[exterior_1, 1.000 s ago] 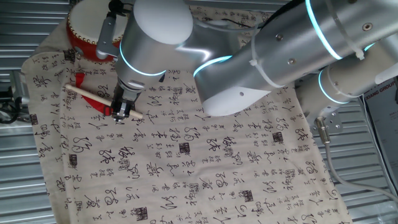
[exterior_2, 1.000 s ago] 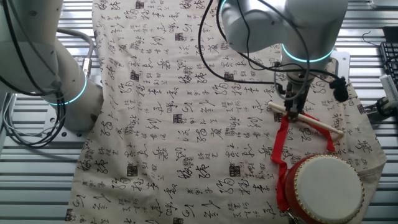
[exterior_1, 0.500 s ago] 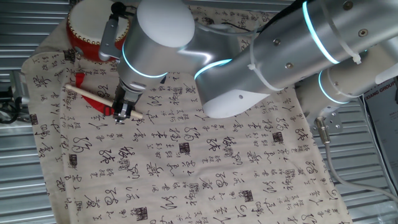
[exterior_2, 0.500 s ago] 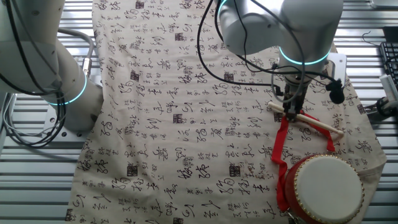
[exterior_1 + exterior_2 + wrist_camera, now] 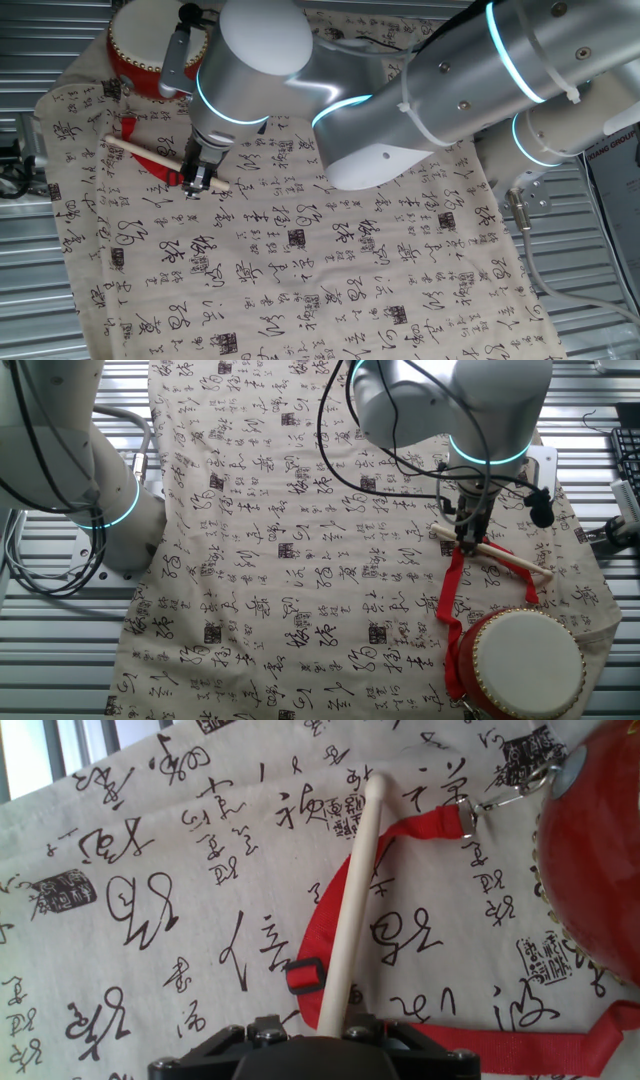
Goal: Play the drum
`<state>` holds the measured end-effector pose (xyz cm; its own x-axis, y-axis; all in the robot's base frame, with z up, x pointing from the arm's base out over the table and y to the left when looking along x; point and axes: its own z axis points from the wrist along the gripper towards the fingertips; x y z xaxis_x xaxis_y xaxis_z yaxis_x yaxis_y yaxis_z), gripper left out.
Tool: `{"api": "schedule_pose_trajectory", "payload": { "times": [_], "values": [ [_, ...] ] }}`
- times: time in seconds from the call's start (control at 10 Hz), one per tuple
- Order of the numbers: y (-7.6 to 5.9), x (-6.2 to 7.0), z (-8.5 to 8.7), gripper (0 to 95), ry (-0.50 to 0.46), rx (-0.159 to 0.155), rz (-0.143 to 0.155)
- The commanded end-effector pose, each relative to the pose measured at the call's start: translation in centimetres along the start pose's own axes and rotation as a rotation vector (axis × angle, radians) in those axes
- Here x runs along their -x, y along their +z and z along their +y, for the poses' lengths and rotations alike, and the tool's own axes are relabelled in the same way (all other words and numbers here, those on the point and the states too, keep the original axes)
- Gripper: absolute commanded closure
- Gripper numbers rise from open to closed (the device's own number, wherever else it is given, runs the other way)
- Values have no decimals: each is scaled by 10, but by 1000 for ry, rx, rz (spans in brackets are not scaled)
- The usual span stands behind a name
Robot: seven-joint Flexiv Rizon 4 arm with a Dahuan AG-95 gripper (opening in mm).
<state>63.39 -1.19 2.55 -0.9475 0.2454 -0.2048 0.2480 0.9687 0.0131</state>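
One drumstick [image 5: 352,900] lies on the calligraphy-printed cloth [image 5: 300,260] that covers the surface, crossing the drum's red strap [image 5: 452,588]. The gripper [image 5: 197,180] is down at one end of it. In the hand view that end runs in between the jaws at the bottom of the picture, and they look closed narrowly about it, though whether they are actually pressing on the wood cannot be told for certain.

The drum [image 5: 525,663] sits at a corner of the cloth, near the surface's edge, with its cream head facing up. The stick's free end points past it, off to one side, apart from the red body, close to the strap's metal buckle [image 5: 490,800].

The step in hand looks like securing the stick before any beat can be struck. To do it well, the grip should be firm and square on the end, so the stick does not pivot when lifted. The strap runs under the stick right beside the jaws, so they should take wood only; cloth or webbing caught along with it would drag the drum. A straight lift should come before swinging toward the head, with the far tip kept lower than the gripper, so the tip alone meets the skin near its middle, not the rim.
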Motion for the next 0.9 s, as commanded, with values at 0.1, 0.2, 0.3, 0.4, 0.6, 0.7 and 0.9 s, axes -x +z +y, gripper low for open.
{"api": "schedule_pose_trajectory", "payload": {
  "times": [0.1,0.2,0.3,0.4,0.6,0.7,0.9],
  "values": [
    [0,0,0,760,-1,2,2],
    [0,-1,0,760,0,3,2],
    [0,-1,0,760,2,4,2],
    [1,-2,-1,760,2,4,2],
    [1,-3,-2,760,0,3,1],
    [1,-4,-2,760,0,4,-1],
    [1,-4,-2,570,-1,5,-4]
  ]
}}
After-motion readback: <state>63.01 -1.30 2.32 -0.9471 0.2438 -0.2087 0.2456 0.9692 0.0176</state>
